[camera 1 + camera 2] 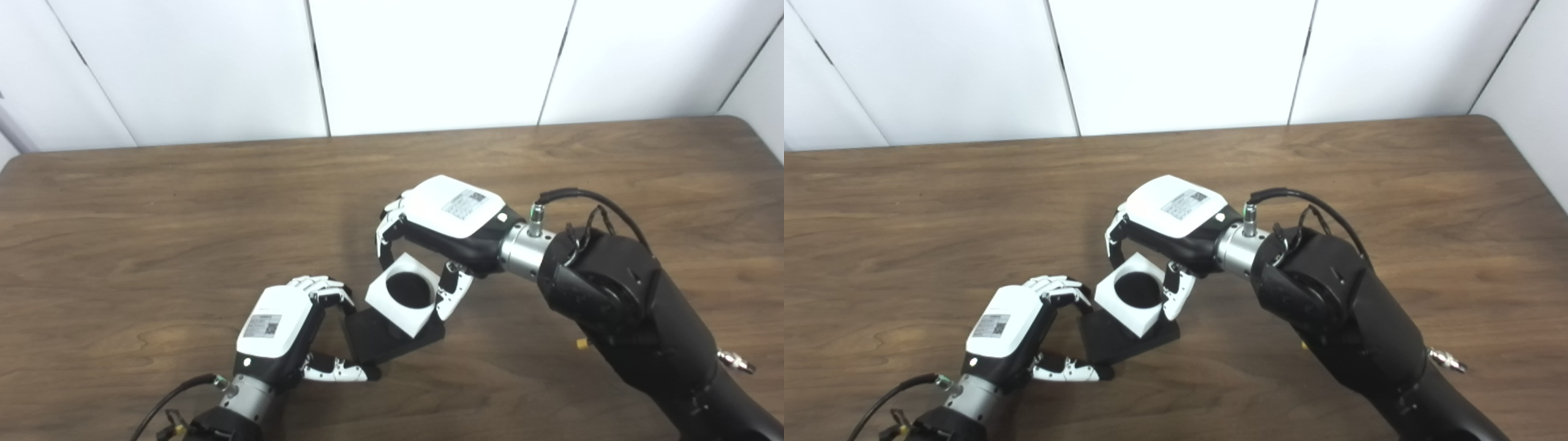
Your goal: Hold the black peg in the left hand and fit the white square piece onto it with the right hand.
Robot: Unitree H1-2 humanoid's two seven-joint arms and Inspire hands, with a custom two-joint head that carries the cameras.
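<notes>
Bright, even light from overhead

Soft shadows fall on the table (184, 214) beneath both hands; faint sheen on the wood at the back; slightly soft focus throughout.

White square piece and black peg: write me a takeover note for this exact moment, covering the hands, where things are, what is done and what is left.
Left hand: shut on the black peg's base, fingers and thumb pinching its near-left edge; the base sits low on the table.
Right hand: shut on the white square piece, gripped from opposite sides.
Position: the piece is over the base, tilted, its round hole showing dark; the peg itself is hidden inside or under it.
Done: both parts grasped and brought together.
Left: cannot tell whether the piece is fully seated; level it, press down, release.
</notes>
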